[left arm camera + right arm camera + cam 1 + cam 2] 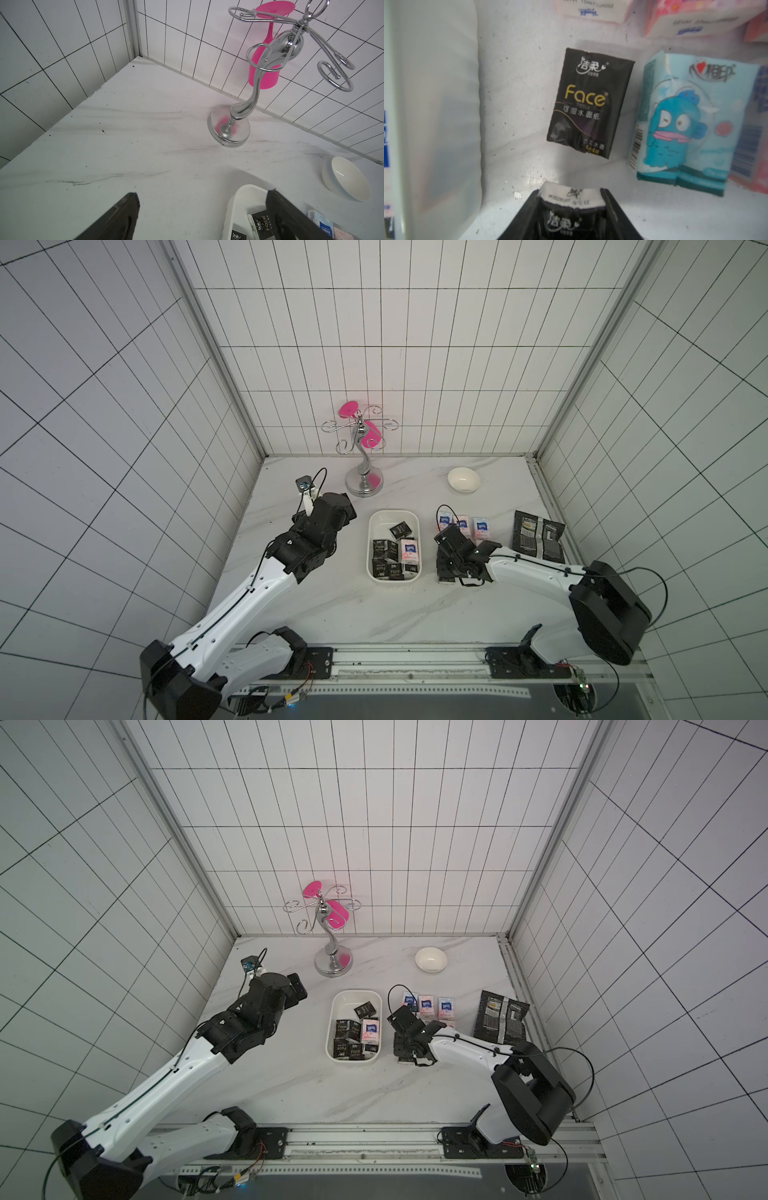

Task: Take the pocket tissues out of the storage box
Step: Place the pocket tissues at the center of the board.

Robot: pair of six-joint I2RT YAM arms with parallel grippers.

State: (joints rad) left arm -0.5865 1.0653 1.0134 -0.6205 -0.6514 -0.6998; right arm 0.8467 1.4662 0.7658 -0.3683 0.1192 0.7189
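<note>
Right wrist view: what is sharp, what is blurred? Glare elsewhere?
Right wrist view: the Face pack is sharp; the box wall, pink packs and held pack are blurred. Left wrist view: the chrome stand shows glints. In both top views: even light, pink cast on the wall by the glass.

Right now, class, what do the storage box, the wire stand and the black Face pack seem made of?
Storage box: probably plastic, smooth white, moulded rounded corners. Wire stand: metal, mirror-bright chrome reflecting pink. Black Face pack: apparently thin plastic film, glossy, wrinkled with highlights.
</note>
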